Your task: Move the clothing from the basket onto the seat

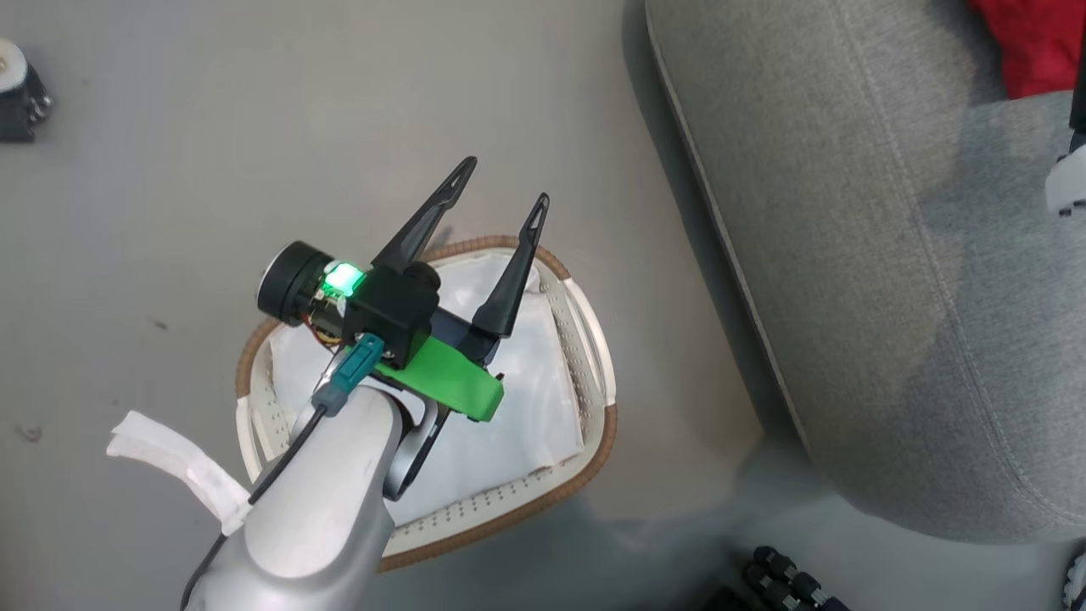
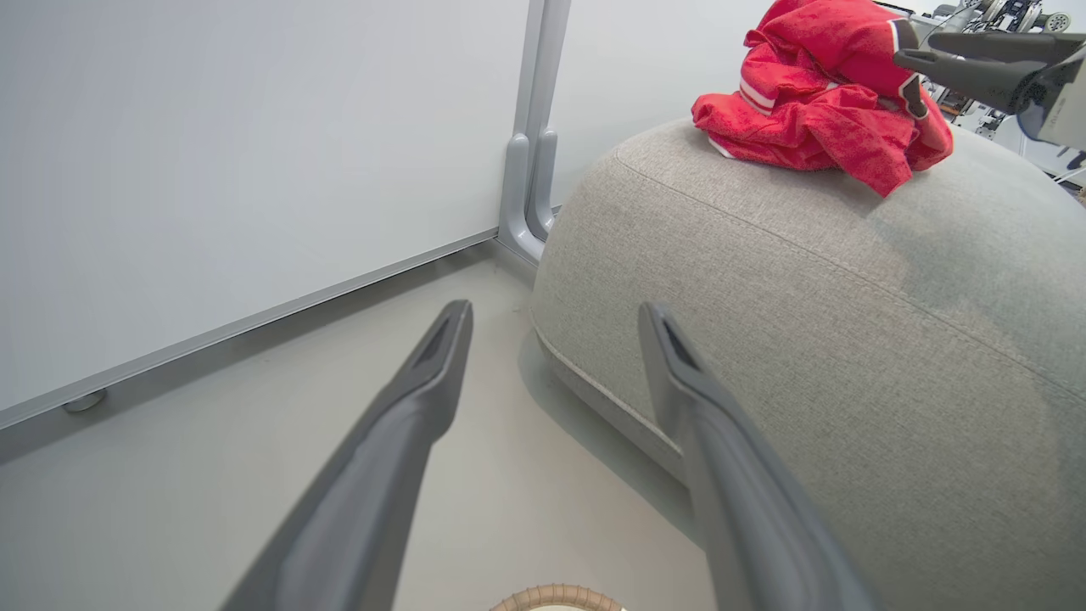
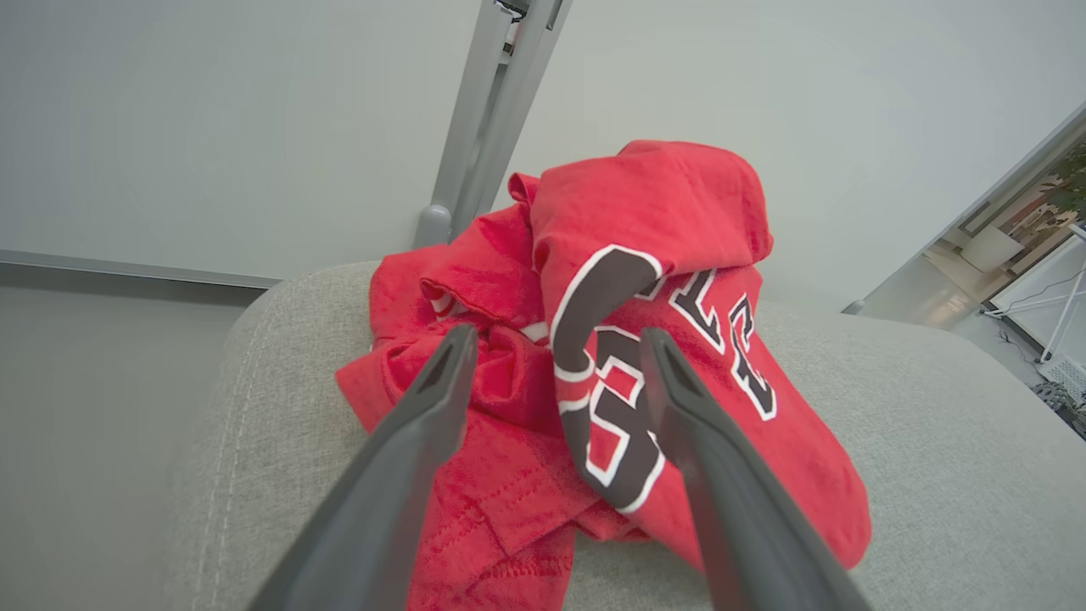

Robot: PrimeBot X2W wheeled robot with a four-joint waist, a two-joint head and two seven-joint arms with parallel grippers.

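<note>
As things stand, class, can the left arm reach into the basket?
Probably yes. The left gripper hangs just above the basket, jaws open, and I see nothing between them; what shows of the white liner is bare.

Clothing (image 3: 611, 356) on seat (image 3: 933, 441), basket (image 1: 604, 441) on flr (image 1: 254, 127)

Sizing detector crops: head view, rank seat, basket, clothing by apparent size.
1. Grey woven-fabric seat
2. Oval white perforated basket with brown rim
3. Red clothing, cropped by the frame edge
</note>
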